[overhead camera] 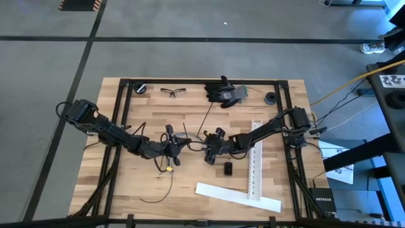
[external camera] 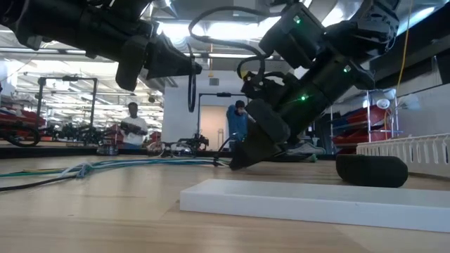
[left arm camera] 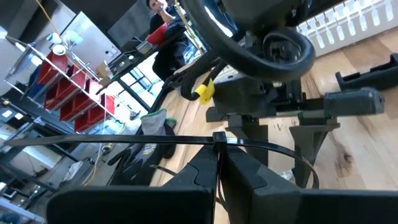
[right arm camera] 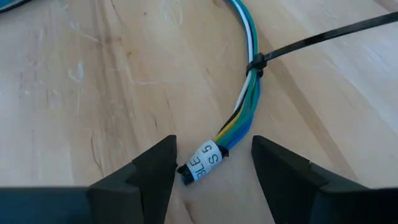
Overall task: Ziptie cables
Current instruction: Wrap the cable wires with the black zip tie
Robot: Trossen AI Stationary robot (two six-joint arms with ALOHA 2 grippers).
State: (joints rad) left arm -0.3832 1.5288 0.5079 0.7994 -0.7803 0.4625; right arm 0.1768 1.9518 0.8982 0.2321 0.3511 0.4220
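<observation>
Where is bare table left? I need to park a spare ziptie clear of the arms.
Free: bare wood beside the left arm's elbow, and between glasses and the grippers. Crowded: mid-table, where left gripper, right gripper and cables meet; white strips fill the right.

A pale wooden worktop (overhead camera: 126, 183) carries the cables (right arm camera: 247, 74) near its middle, bound by a black ziptie (right arm camera: 323, 36). Safety glasses (overhead camera: 173, 92), a black glove (overhead camera: 223, 90) and two round black pieces lie along the far edge. Two white strips (overhead camera: 237, 196) lie toward the near right corner, a small black block (overhead camera: 228, 168) beside them.
</observation>
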